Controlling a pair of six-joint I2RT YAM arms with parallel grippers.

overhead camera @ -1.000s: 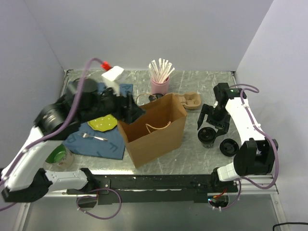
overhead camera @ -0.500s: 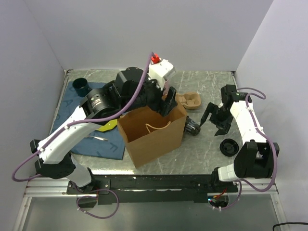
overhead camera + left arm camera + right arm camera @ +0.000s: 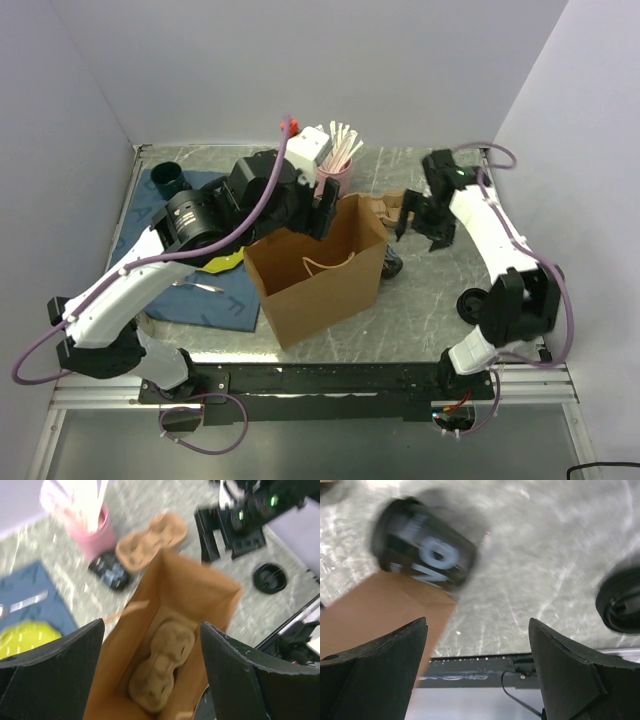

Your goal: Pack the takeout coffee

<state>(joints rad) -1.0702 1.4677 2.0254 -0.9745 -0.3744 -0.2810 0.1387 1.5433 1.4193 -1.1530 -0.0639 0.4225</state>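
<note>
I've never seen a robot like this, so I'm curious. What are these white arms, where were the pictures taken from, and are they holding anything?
They are two robot arms bolted to a table, each ending in a two-finger gripper. One picture looks down from above; the other two come from cameras on the wrists. The left gripper hangs open over a brown paper bag with a cardboard cup carrier inside. The right gripper is open too, holding nothing. On the table lie a black coffee cup on its side beside the bag, a black lid, a second carrier and a pink cup of paper-wrapped straws.
</note>
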